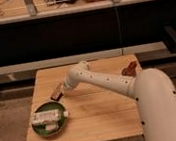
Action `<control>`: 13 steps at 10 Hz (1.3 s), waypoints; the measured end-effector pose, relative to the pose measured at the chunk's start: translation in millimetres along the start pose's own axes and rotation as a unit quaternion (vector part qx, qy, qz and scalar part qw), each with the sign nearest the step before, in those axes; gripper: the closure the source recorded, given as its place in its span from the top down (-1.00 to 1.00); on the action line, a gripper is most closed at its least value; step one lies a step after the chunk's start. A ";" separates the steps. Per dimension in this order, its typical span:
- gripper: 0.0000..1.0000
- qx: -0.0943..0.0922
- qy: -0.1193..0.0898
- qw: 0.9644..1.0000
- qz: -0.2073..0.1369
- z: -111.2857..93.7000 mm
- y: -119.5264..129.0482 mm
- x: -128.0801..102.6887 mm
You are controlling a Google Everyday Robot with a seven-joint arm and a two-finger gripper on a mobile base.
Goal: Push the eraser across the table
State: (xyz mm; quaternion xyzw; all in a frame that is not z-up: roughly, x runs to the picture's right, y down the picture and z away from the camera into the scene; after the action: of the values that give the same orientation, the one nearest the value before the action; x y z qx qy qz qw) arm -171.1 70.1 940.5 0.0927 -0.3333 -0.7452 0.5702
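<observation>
The eraser is a small dark reddish-brown block lying on the left part of the wooden table. My white arm reaches across the table from the right. My gripper is low over the table, right next to the eraser's right end and seemingly touching it. The arm's wrist hides most of the gripper.
A green bowl holding a white packet sits at the table's front left, just below the eraser. A brown object lies near the table's right back edge. A dark counter with shelves runs behind the table.
</observation>
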 end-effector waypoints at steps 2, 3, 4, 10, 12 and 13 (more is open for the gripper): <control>-1.00 -0.004 -0.005 1.000 -0.004 9.2 -6.2 6.0; -1.00 -0.005 -0.006 1.000 -0.007 14.9 -13.0 14.0; -1.00 -0.005 -0.006 1.000 -0.009 17.5 -17.5 19.7; -1.00 -0.028 -0.007 1.000 -0.007 41.8 -23.8 56.3; -1.00 -0.038 -0.006 0.999 -0.006 48.2 -22.0 67.6; -1.00 -0.038 -0.003 0.999 -0.002 48.5 -21.6 77.2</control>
State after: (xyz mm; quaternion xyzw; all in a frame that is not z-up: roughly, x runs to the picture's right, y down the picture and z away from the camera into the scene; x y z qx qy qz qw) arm -238.9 21.4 983.0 0.0692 -0.3059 -0.7586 0.5711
